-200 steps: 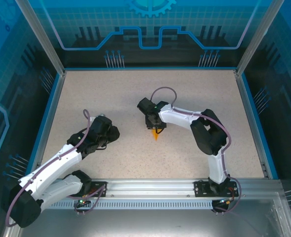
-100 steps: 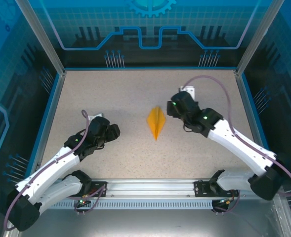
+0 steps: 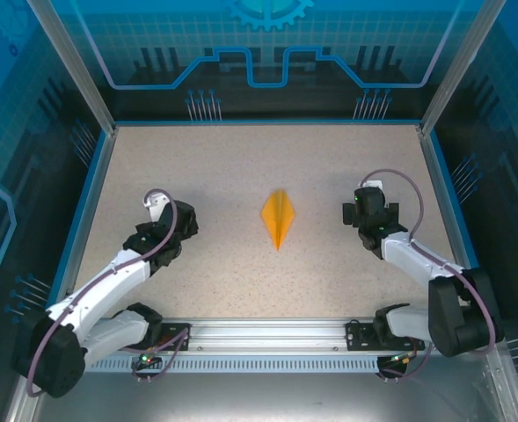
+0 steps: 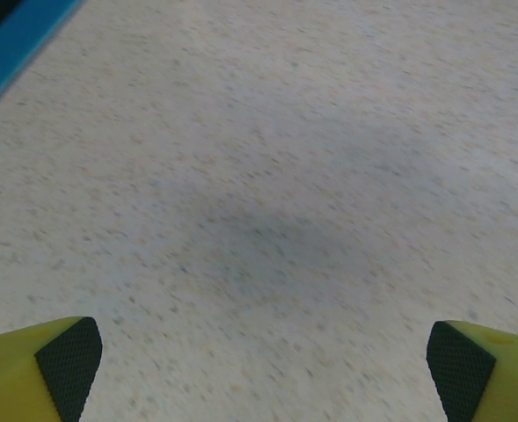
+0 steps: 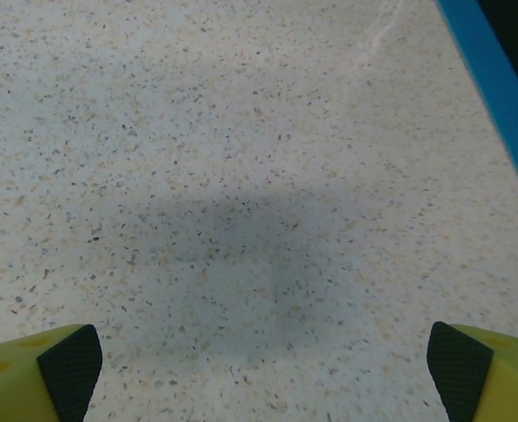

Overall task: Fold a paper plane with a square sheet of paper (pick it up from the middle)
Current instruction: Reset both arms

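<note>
The square sheet of paper lies folded as an orange-yellow paper plane [image 3: 278,218], a slim dart with a central ridge and its tip toward the arms, flat on the speckled table [image 3: 241,158] at the middle. My left gripper [image 3: 178,223] hovers well to its left, and in the left wrist view the left gripper [image 4: 265,374] stands open over bare tabletop. My right gripper [image 3: 362,211] sits to the plane's right. Seen from the right wrist, the right gripper [image 5: 265,374] is open too, nothing between its yellow fingers [image 5: 30,374].
A blue rim [image 3: 96,176] borders the table on the left, back and right sides, and shows as the blue rim [image 4: 12,40] and the blue rim [image 5: 496,88] in the wrist views. A metal rail [image 3: 267,330] with the arm bases runs along the near edge.
The right arm left the plane on the table and swung back to the right. Both grippers opened wide. The left gripper shifted slightly left.
</note>
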Motion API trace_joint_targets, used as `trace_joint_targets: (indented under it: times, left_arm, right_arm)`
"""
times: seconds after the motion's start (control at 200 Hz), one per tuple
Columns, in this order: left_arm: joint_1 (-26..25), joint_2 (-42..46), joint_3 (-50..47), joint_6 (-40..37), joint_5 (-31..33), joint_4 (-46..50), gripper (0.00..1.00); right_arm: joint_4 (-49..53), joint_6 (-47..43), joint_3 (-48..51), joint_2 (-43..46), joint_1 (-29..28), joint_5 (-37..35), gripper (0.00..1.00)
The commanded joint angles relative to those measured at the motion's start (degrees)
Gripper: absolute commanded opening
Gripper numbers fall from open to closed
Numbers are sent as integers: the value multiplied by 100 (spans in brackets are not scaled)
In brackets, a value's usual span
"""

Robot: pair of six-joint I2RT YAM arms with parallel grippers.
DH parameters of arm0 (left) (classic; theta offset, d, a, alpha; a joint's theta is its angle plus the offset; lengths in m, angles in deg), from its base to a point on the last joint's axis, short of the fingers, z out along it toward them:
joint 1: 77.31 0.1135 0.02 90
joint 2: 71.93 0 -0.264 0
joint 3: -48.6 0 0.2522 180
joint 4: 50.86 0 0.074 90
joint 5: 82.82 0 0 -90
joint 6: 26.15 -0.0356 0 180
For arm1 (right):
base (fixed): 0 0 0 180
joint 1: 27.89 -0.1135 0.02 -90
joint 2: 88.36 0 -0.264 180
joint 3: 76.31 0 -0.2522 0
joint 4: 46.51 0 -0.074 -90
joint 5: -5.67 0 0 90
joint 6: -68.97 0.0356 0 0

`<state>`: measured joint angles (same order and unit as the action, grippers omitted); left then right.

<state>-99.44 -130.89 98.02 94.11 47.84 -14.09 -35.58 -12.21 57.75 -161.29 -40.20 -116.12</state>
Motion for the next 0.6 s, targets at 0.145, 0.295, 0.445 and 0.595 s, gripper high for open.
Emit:
trace_joint_targets:
  times: [0.145, 0.295, 0.445, 0.595]
  left_arm:
    - [683, -820, -229, -1577, 548, -2328, 99]
    - [832, -1737, -725, -2235, 391, -4185, 98]
    - [1065, -1840, -1140, -2719, -795, -5755, 98]
    - [1283, -2018, -1146, -3174, -1701, -6069, 98]
  right_arm:
    - [-3023, -953, 412, -757, 246, 1047, 98]
    - [-3537, -1016, 521, -1111, 417, 1556, 97]
    - [-4942, -1079, 1372, -1069, 516, 2101, 99]
    - [-4537, -1098, 1032, -1291, 553, 2187, 100]
